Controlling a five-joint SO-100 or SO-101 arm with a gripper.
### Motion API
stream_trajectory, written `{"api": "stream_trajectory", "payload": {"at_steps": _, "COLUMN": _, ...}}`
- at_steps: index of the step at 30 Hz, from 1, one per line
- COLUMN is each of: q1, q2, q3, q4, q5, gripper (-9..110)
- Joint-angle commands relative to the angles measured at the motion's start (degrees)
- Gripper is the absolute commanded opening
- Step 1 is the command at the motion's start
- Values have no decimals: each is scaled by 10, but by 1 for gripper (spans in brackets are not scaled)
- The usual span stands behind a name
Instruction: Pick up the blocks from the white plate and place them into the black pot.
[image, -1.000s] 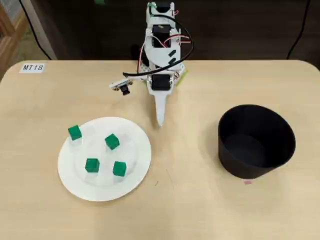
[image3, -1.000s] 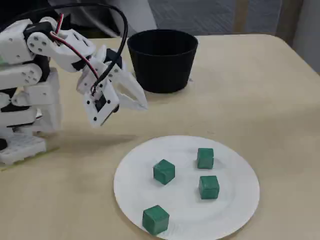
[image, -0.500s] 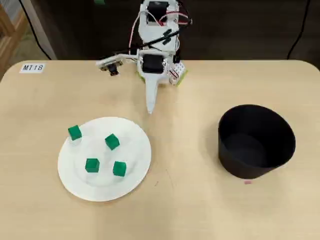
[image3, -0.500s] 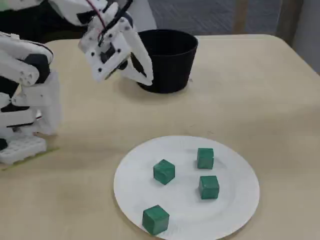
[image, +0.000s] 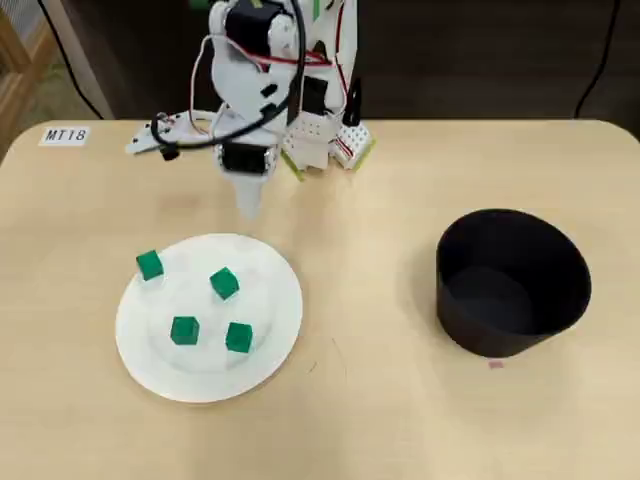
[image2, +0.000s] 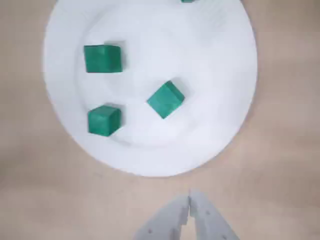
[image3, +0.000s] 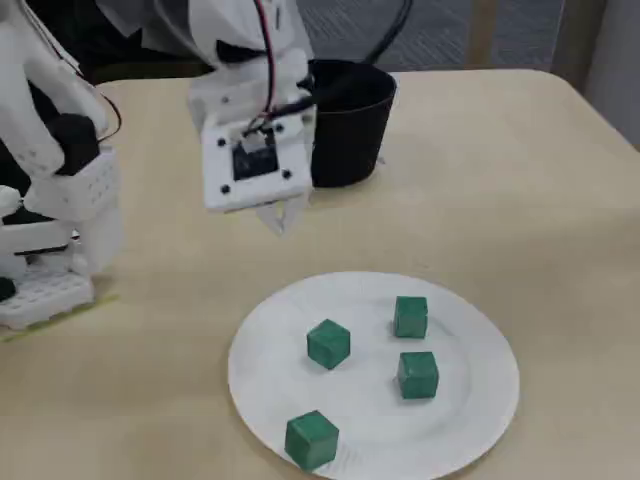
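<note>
Seen from overhead, four green blocks (image: 224, 283) lay scattered on the white plate (image: 275, 345) toward the table's near-left edge, ready for picking, while one black pot (image: 512, 282) waited, apparently empty, toward the right edge. The wrist view caught the gripper (image2: 189, 200) with fingertips together, short of the plate rim. The fixed view showed it raised above bare tabletop, carrying nothing.

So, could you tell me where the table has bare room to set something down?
Bare tabletop lies between the white plate and the black pot, and along the near edge. The plate holds four green blocks; the arm's base crowds the far edge.
</note>
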Motion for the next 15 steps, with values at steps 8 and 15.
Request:
{"api": "stream_trajectory", "payload": {"at_steps": 8, "q1": 28, "q2": -202, "q3": -243, "q4": 69, "q5": -38, "gripper": -2}}
{"api": "stream_trajectory", "payload": {"at_steps": 15, "q1": 63, "q2": -247, "q3": -267, "q4": 49, "q5": -56, "gripper": 23}}
